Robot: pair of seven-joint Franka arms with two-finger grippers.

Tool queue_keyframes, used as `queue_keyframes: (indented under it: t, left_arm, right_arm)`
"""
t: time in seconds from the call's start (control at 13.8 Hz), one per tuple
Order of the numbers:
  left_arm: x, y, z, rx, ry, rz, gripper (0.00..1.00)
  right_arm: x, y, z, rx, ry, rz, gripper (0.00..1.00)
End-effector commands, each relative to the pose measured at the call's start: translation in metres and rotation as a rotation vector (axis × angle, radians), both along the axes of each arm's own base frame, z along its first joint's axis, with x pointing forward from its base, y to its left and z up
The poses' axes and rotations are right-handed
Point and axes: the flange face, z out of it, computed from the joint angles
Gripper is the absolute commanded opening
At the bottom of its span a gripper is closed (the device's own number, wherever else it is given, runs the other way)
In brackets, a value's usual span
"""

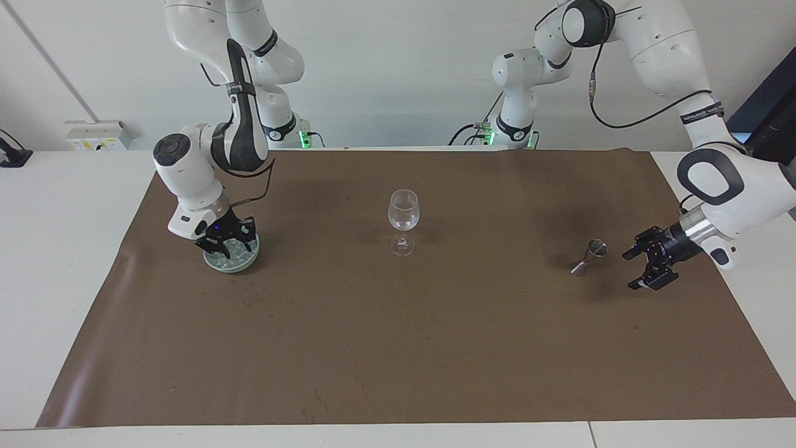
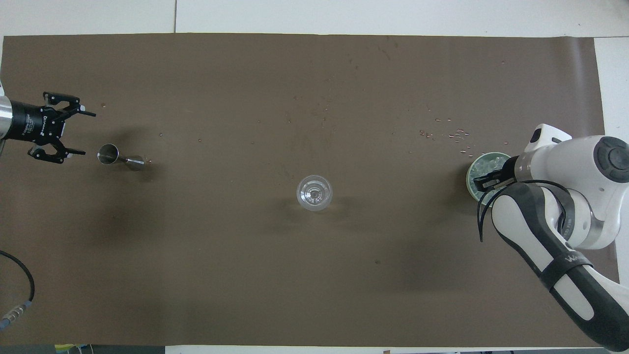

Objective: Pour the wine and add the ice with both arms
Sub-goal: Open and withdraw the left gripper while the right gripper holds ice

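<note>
At the right arm's end of the desk, the right gripper [image 1: 227, 244] is down in the pale green bowl [image 1: 232, 263] among the ice [image 1: 236, 251], its fingers about half open, and I cannot tell whether they hold a cube. The empty wine glass [image 1: 403, 219] stands upright at the middle of the brown mat [image 1: 398, 348]. Toward the left arm's end, a small metal measuring cup [image 1: 591, 254] stands on the mat, and the left gripper [image 1: 645, 266], fingers spread wide and empty, hangs just beside it near that edge.
</note>
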Motion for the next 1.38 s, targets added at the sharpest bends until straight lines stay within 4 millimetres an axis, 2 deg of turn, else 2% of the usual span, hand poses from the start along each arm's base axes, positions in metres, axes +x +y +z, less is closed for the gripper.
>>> queue_keyframes:
  t: [0.0, 0.07, 0.43, 0.65, 0.8, 0.94, 1.16, 1.3]
  left_arm:
    - [-0.008, -0.002, 0.041, 0.081, -0.054, -0.063, 1.00]
    - [-0.010, -0.010, 0.058, 0.115, -0.079, -0.115, 1.00]
    - [-0.031, -0.072, 0.112, 0.219, -0.123, -0.481, 1.00]
    - [-0.048, -0.093, 0.138, 0.273, -0.124, -0.687, 1.00]
    - [-0.056, -0.090, 0.149, 0.271, -0.146, -0.843, 1.00]
    - [-0.058, -0.077, 0.162, 0.296, -0.156, -0.939, 1.00]
    - [-0.059, -0.058, 0.178, 0.315, -0.126, -1.018, 1.00]
    - [-0.062, -0.039, 0.184, 0.301, -0.122, -1.060, 1.00]
  right_arm:
    - [0.005, 0.002, 0.009, 0.012, 0.006, -0.010, 0.54]
    - [0.005, 0.002, 0.009, 0.011, 0.003, -0.006, 0.54]
    - [0.002, 0.002, 0.006, 0.010, 0.001, -0.001, 0.54]
    - [-0.001, -0.005, 0.005, 0.010, 0.006, 0.010, 0.54]
    - [-0.005, -0.005, 0.002, 0.011, 0.013, 0.021, 0.54]
    - [-0.005, -0.005, 0.002, 0.010, 0.012, 0.017, 0.53]
    - [-0.003, -0.006, 0.003, 0.009, 0.007, 0.022, 0.32]
    - [-0.002, -0.006, 0.004, 0.009, 0.005, 0.022, 0.30]
